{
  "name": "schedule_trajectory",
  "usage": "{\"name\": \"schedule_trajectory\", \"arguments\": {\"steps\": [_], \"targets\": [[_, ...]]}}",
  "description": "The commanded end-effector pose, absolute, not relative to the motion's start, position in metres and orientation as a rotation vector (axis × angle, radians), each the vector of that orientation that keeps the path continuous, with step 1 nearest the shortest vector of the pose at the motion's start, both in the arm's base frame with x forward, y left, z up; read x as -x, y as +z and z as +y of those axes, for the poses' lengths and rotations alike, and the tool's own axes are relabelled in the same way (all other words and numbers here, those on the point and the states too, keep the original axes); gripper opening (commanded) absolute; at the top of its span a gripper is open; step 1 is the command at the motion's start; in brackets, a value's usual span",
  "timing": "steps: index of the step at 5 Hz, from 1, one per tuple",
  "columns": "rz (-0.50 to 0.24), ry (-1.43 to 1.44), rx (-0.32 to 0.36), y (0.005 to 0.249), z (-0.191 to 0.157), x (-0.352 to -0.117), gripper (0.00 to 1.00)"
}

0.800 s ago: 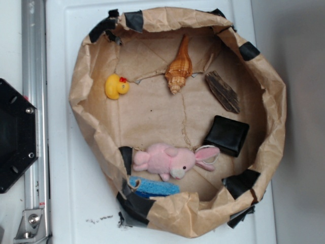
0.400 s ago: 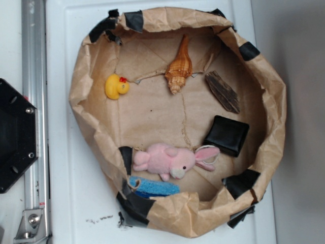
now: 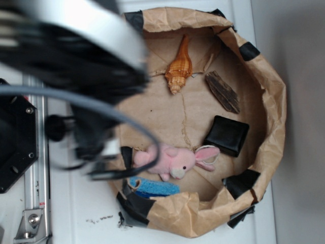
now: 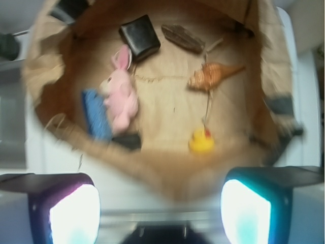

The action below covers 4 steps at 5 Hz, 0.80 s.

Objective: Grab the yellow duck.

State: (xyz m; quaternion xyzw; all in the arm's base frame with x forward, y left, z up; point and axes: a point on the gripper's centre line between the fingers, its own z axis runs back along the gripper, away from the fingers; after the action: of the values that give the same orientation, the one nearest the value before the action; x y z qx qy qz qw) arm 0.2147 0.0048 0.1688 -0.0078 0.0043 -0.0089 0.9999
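In the wrist view the yellow duck stands on the brown paper floor just inside the near wall of the paper basin. It lies ahead of my gripper, a little right of the midline and well apart from it. The gripper is open, with its two bright pads far apart and nothing between them. In the exterior view my blurred arm covers the basin's upper left and hides the duck.
Inside the basin lie an orange-tan seashell, a dark piece of wood, a black square pad, a pink plush rabbit and a blue sponge. A metal rail and black base stand left.
The arm, absent from the exterior view before, has swung in over the basin's upper left and now covers the duck. The objects in the basin have not moved.
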Motion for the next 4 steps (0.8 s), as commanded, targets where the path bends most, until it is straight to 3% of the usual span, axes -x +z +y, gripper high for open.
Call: {"name": "schedule_trajectory", "arguments": {"steps": [1, 2, 3, 4], "targets": [[0.056, -0.228, -0.083, 0.079, 0.008, -0.255, 1.0], [0.114, -0.356, -0.171, 0.036, 0.022, -0.221, 1.0], [0.146, -0.335, -0.126, 0.032, 0.057, -0.184, 1.0], [0.153, -0.306, -0.089, 0.023, 0.082, -0.196, 1.0]]}}
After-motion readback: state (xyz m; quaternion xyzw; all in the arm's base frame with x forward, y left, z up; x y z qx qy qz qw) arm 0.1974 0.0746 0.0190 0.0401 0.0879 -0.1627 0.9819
